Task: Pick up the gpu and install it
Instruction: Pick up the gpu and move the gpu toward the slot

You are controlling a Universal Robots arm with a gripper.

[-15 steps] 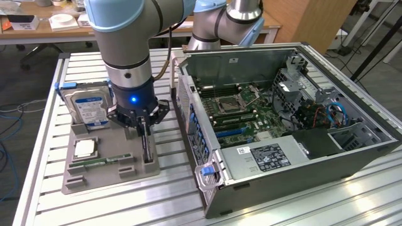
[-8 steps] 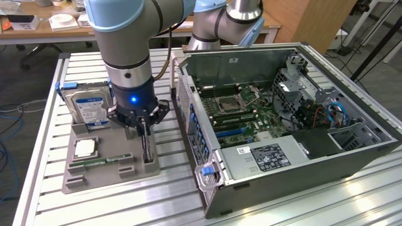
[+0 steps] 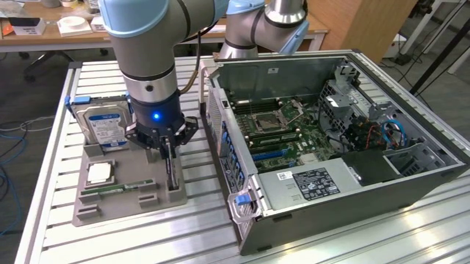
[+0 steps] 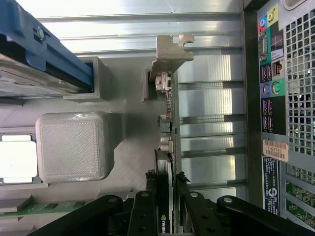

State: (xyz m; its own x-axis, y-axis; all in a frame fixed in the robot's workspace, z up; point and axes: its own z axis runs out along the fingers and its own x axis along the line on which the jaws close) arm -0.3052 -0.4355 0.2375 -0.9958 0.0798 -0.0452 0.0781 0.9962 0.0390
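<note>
On a slatted metal counter [image 3: 353, 236], a grey plastic tray [image 3: 110, 206] lies toward the exterior view's left, just beside an open computer case [image 3: 224, 143] that takes up the exterior view's right. The tray carries spare parts: a hard drive [image 3: 103, 126] standing upright at its far edge, a processor chip [image 3: 99, 173] lying flat near the middle, and a memory stick [image 3: 110, 190] near the front edge.

The gpu [image 3: 173, 173] stands on its long edge in a slot along the tray edge nearest the case. A robot arm [image 3: 147, 55] reaches straight down over it. In the wrist view the gpu [image 4: 170, 128] is seen edge-on as a thin green board, its silver bracket [image 4: 170, 54] at the far end resting against the tray's slot.

The black fingers [image 4: 193, 204] are clenched on the gpu, one on each face of the board, gripping it near the middle of its length. The board appears to sit in its slot, not yet lifted.

The step in hand looks like the pick-up: the hold is made, and the install has not begun. The case's board lies open and no card stands in its slots. Freeing the gpu would likely call for a straight pull upward, since the board is thin and the slot walls hug it closely; any tilt could jam the bracket or let the board slip.
</note>
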